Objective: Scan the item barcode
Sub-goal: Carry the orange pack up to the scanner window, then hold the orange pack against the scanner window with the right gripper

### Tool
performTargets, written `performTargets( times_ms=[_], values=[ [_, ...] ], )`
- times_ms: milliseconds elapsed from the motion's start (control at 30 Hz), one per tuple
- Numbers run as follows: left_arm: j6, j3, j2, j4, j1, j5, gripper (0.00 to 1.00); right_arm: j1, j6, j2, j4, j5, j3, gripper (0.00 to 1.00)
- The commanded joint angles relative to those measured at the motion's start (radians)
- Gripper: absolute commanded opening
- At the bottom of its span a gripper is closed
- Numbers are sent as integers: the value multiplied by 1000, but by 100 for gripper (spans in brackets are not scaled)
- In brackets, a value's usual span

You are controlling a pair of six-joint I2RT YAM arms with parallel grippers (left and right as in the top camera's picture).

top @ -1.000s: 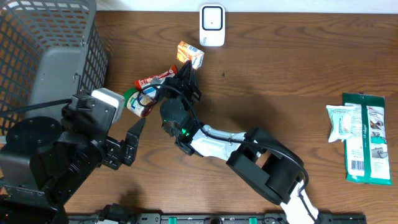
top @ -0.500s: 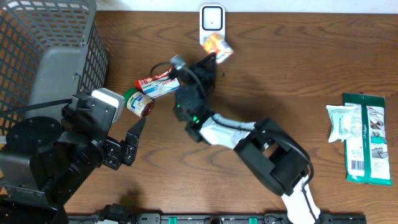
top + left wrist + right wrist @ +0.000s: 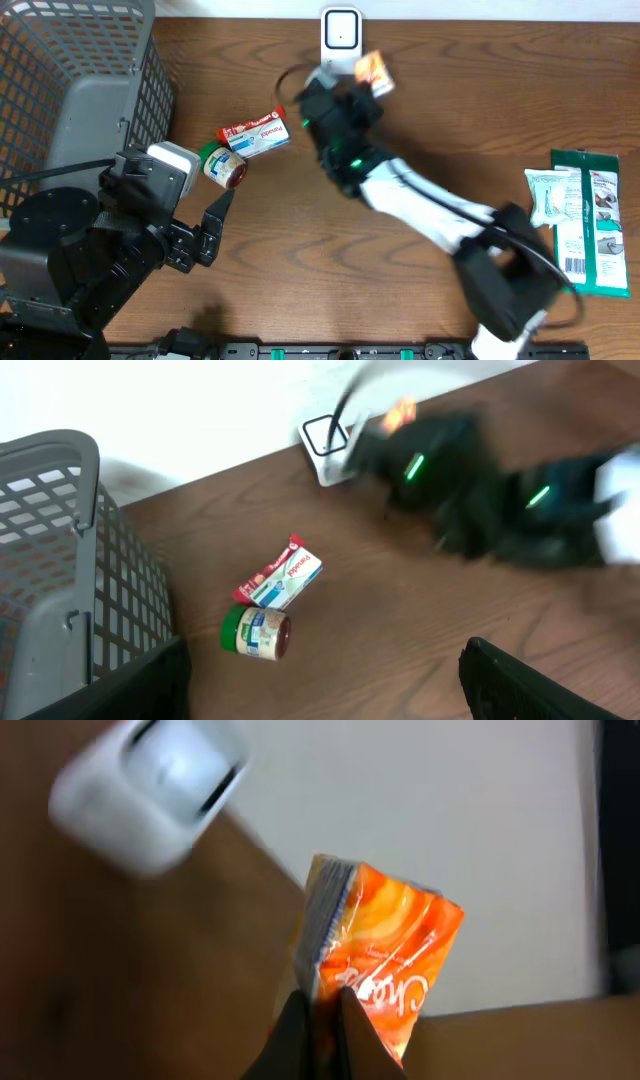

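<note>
The right gripper [image 3: 316, 1025] is clenched on the bottom edge of the small glossy orange snack packet [image 3: 381, 958], with just a thin pinch of the wrapper between the fingers. The packet looks to be held off the brown wooden table [image 3: 420, 300], just to the right of the white boxy barcode scanner [image 3: 341, 40] at the back edge. From the wrist camera the scanner [image 3: 150, 788] sits up and to the left of the packet, so the packet probably isn't squared up to the scanner window yet. No barcode shows on any face the cameras catch, so it can't be said which side carries it, and that's the main thing to sort out. To do this step well, the arm likely needs to roll the wrist until the printed code faces the window, bring it in front rather than beside, and hold it flat and steady for a beat, since a shiny wrapper glares and crinkles. The edge pinch is nice because the fingers shouldn't cover the code, but it's a floppy hold, so quick swings could let the packet flap or slip. The left gripper [image 3: 320, 690] hangs wide open and empty by the grey wire basket [image 3: 70, 90], well clear, and can just stay out of it.
</note>
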Motion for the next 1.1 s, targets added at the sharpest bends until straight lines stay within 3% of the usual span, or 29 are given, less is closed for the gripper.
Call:
performTargets(
  times_ms=[0, 100, 133, 267, 367, 400, 533, 667, 833, 1067],
  values=[
    [-5, 6, 0, 0, 2, -10, 86, -86, 377, -107, -61, -360, 56, 1],
    [-5, 6, 0, 1, 2, -10, 86, -177, 591, -124, -101, -713, 89, 1],
    [-5, 6, 0, 0, 2, -10, 86, -241, 702, -123, -83, -942, 92, 1],
    [-5, 6, 0, 0, 2, -10, 86, -342, 875, -96, -7, -1264, 92, 1],
    [-5, 6, -1, 0, 2, -10, 86, -404, 1028, -45, 117, -1497, 92, 1],
    [-5, 6, -1, 0, 2, -10, 86, -434, 1138, -5, 212, -1599, 92, 1],
    [-5, 6, 0, 0, 2, -10, 86, -486, 1464, 120, 467, -1735, 92, 1],
    [-5, 6, -1, 1, 2, -10, 86, -493, 1758, 304, 749, -1751, 92, 1],
    [-5, 6, -1, 0, 2, -10, 86, -523, 1822, 399, 839, -1733, 92, 1],
    [-5, 6, 0, 0, 2, -10, 86, -555, 1643, 432, 770, -1697, 96, 1]
  ],
)
